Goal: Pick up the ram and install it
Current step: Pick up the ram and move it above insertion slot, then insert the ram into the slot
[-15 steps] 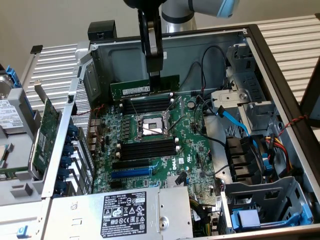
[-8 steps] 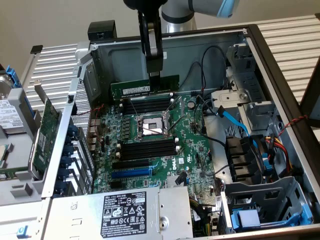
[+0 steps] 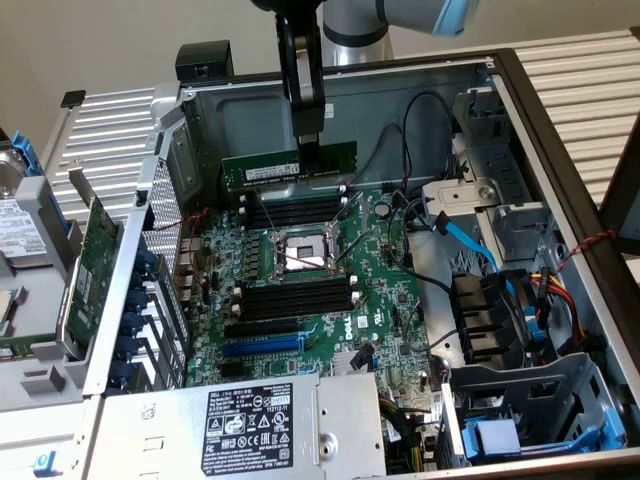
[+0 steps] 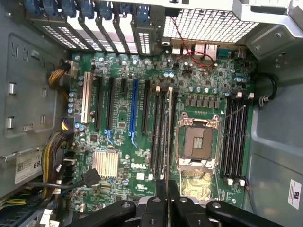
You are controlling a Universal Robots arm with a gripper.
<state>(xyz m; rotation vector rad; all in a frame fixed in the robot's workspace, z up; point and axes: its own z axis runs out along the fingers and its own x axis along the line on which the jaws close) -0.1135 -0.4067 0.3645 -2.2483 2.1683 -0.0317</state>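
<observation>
Aloft, ram (image 3: 262,170) in pincer (image 3: 310,152)

Exterior: looking obliquely down from well above the square silver metal processor socket (image 3: 300,252). Wrist: facing straight down, nearer above it. Sharing the flat green circuit board (image 3: 395,300) around it.

open room above motherboard (image 3: 392,300), cables (image 3: 468,243) crowding exterior view's right
</observation>
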